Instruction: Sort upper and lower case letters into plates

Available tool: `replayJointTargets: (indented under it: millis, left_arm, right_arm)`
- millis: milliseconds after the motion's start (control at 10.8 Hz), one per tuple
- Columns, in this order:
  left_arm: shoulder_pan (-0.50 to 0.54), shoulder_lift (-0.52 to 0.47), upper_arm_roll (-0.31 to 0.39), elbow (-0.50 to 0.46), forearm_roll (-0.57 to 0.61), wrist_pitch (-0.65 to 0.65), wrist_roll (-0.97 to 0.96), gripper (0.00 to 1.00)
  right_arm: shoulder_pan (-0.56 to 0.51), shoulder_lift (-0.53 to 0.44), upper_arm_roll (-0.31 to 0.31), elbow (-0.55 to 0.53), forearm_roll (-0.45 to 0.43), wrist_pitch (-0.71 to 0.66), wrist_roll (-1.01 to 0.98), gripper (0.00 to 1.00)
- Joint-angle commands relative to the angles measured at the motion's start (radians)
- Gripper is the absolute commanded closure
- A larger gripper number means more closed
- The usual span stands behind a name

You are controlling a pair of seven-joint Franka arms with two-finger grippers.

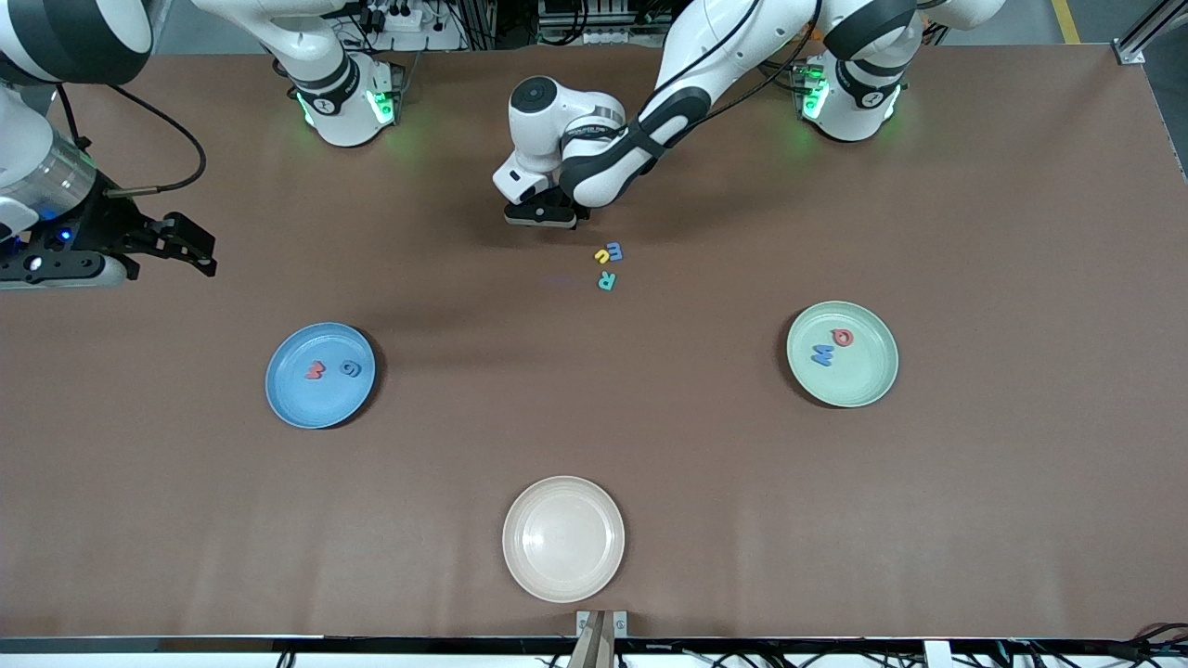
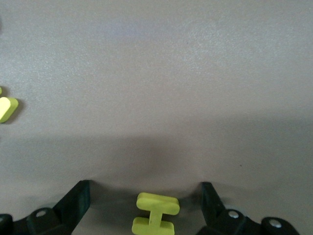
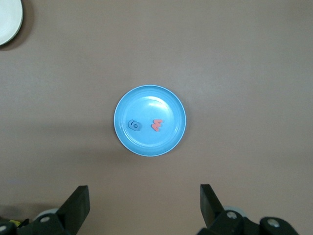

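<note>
Low, left gripper [image 2: 146,208] jaws apart astride yellow letter [image 2: 155,219]; right gripper [image 3: 145,208] jaws apart, waiting.

You have three plates on the table: one blue plate [image 1: 320,375], one mint plate [image 1: 843,353] and one cream plate [image 1: 563,538]. Beside the cream plate's farther neighbours, count eight letters: two in blue, two in mint, three loose [image 1: 608,264], one yellow [image 2: 155,219].
</note>
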Motion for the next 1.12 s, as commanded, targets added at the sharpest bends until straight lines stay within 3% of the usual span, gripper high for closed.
replayJointTargets:
  millis: [0, 279, 465, 651, 837, 1023]
  left_arm:
    - [-0.004, -0.003, 0.003, -0.02, 0.017, 0.017, -0.071, 0.0]
    - [-0.01, -0.003, 0.003, -0.02, 0.017, 0.016, -0.091, 0.15]
    - [-0.01, -0.004, 0.003, -0.02, 0.017, 0.008, -0.094, 0.19]
    - [-0.008, -0.003, 0.003, -0.018, 0.017, 0.008, -0.088, 0.31]
    - [-0.008, -0.004, 0.001, -0.018, 0.016, 0.008, -0.092, 0.6]
    - [-0.008, -0.001, 0.001, -0.018, 0.014, 0.008, -0.094, 0.64]
  right_arm:
    - [-0.008, -0.002, 0.008, 0.023, 0.009, -0.017, -0.015, 0.0]
    - [-0.011, 0.0, 0.007, 0.053, 0.011, -0.029, -0.016, 0.0]
    - [-0.015, -0.009, 0.004, 0.053, 0.009, -0.03, -0.016, 0.0]
    - [-0.017, -0.008, 0.002, 0.105, 0.009, -0.085, -0.015, 0.0]
    - [-0.018, -0.011, 0.001, 0.153, 0.009, -0.142, -0.013, 0.0]
    - [-0.021, -0.008, -0.012, 0.185, 0.023, -0.193, -0.013, 0.0]
